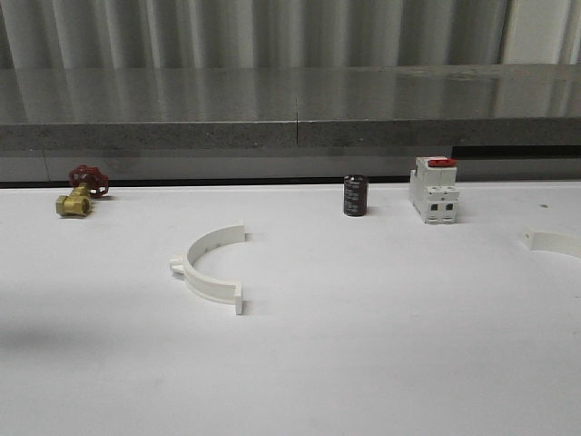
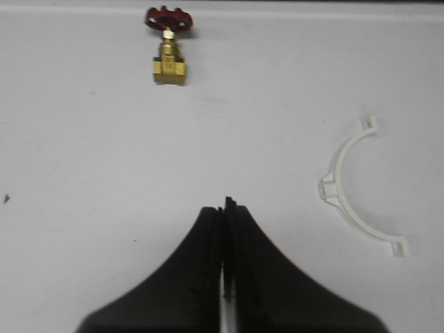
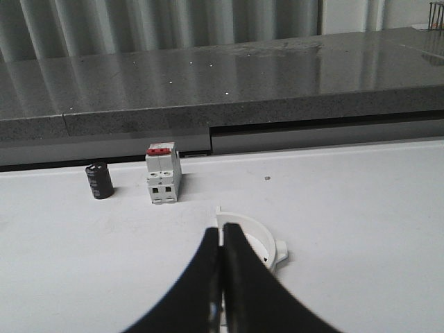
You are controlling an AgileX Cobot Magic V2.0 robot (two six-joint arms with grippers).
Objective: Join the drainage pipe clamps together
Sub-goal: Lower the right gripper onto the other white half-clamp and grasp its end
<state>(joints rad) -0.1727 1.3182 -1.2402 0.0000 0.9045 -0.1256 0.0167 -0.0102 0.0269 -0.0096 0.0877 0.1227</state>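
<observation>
With both grippers' fingers pressed together holding nothing, the left gripper (image 2: 223, 208) hovers near 1 pipe clamp half (image 1: 211, 268) at table center, while the right gripper (image 3: 221, 236) apparently hangs just before the other clamp half (image 3: 260, 239).

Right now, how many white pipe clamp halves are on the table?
2. One clamp half lies left of centre; the second clamp half sits at the table's right edge, cut off by the frame.

A white breaker with a red top (image 1: 434, 189) is standing toward the back of the white table (image 1: 381, 345). A dark cylindrical capacitor (image 1: 355, 195) is sitting just left of it, and a brass valve with a red handwheel (image 1: 80, 192) is lying far to its left.
</observation>
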